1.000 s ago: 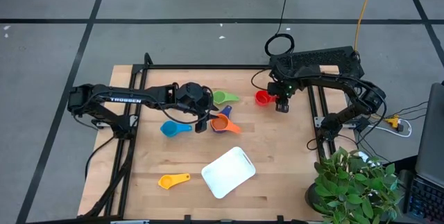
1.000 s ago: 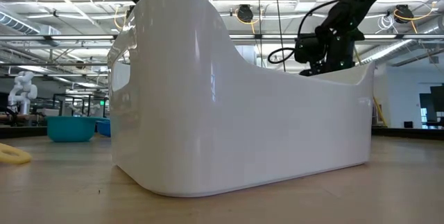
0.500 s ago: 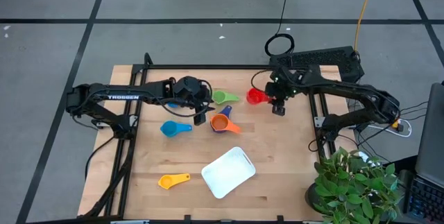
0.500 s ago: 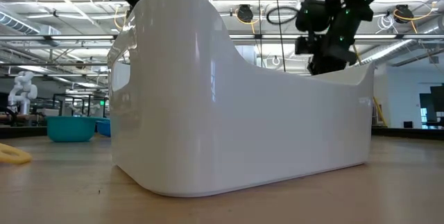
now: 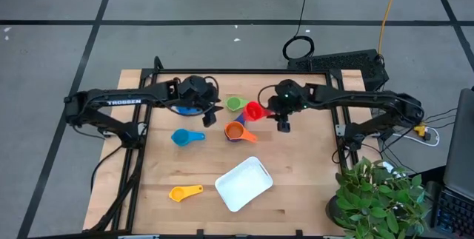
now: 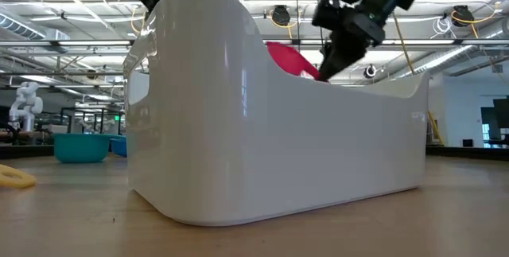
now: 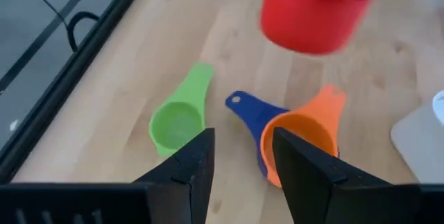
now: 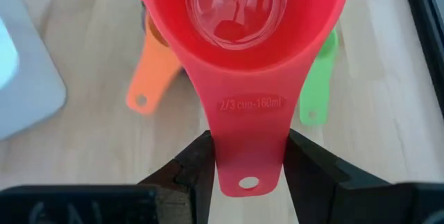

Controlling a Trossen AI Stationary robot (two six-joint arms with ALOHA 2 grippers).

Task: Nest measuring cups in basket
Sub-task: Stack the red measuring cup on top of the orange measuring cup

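Because nesting needs the bowl upright, the right tool (image 5: 278, 113) pinches the red cup (image 5: 255, 111) by its handle above the orange cup (image 5: 235, 130); the left tool (image 7: 239, 165) hovers empty, fingers parted.

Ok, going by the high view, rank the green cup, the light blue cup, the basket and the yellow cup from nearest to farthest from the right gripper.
Measured from the right gripper, shut on the red cup:
1. Green cup, just past the red cup, towards the left arm.
2. Basket, towards the table's front.
3. Light blue cup, on the left arm's side.
4. Yellow cup, front left, farthest.
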